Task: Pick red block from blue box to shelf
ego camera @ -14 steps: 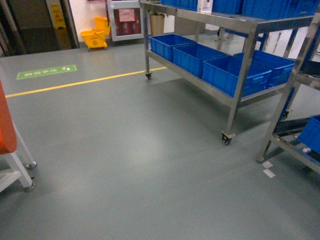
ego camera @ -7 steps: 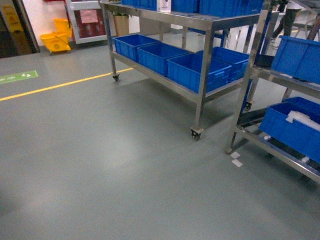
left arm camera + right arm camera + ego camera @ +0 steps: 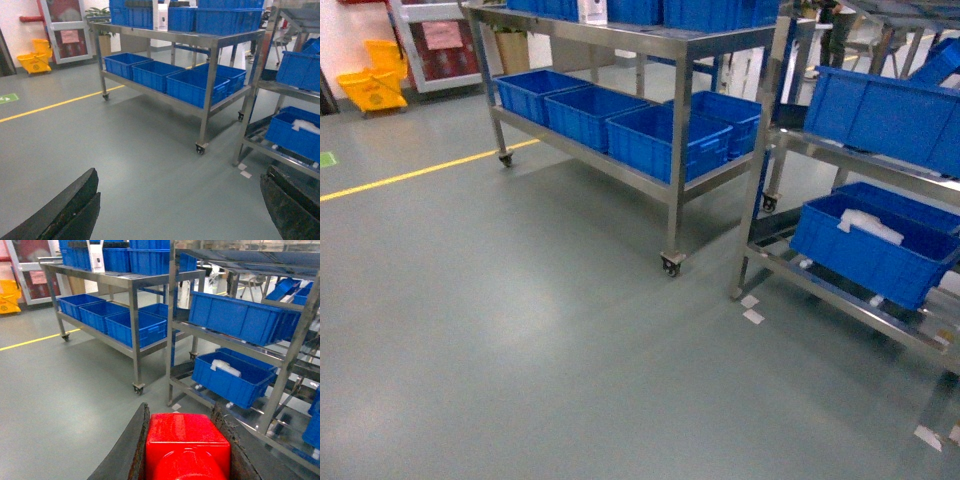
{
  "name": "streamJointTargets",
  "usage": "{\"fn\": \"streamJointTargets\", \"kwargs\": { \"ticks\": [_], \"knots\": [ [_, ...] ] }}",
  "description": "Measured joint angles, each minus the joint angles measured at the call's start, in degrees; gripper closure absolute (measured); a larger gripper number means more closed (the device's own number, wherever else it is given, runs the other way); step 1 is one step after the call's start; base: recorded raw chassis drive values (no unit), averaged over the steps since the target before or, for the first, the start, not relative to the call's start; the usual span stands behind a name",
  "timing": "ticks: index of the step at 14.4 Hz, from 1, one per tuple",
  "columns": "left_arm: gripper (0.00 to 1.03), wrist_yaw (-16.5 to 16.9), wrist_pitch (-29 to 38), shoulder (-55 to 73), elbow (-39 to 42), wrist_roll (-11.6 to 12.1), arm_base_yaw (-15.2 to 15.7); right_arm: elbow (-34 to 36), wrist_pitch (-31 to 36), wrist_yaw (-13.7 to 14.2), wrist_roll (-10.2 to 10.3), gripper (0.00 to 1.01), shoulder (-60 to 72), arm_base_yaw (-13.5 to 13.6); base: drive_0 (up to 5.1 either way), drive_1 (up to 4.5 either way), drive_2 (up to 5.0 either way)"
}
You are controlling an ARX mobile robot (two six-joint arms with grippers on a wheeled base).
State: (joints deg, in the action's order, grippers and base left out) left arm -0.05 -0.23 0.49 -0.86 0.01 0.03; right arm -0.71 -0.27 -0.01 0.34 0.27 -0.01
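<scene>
Right gripper [image 3: 187,450]: dark fingers clamped on both sides of the small glossy red plastic block [image 3: 186,442], held above the grey floor [image 3: 520,330]. Left gripper [image 3: 180,210]: fingers spread wide, nothing between them. Tall stainless-steel shelf with perforated uprights [image 3: 280,365] stands ahead on the right, dark blue ribbed crates [image 3: 237,315] on its tiers. White item in the lower crate [image 3: 225,372], probably a bag; too blurred to tell. Wheeled steel cart [image 3: 675,150] just beside it.

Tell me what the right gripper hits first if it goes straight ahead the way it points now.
Probably the shelf: the right gripper, shut on the red block, points at its lower tier with a blue crate. Bare floor lies between; depth is unclear.
</scene>
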Motion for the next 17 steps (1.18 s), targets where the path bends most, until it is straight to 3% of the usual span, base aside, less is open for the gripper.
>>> {"fn": "streamJointTargets", "kwargs": {
  "ticks": [17],
  "knots": [
    [0.05, 0.02, 0.02, 0.00, 0.00, 0.00, 0.00, 0.00, 0.00, 0.00, 0.00, 0.73, 0.00, 0.00, -1.5, -1.53, -1.5]
  ]
}}
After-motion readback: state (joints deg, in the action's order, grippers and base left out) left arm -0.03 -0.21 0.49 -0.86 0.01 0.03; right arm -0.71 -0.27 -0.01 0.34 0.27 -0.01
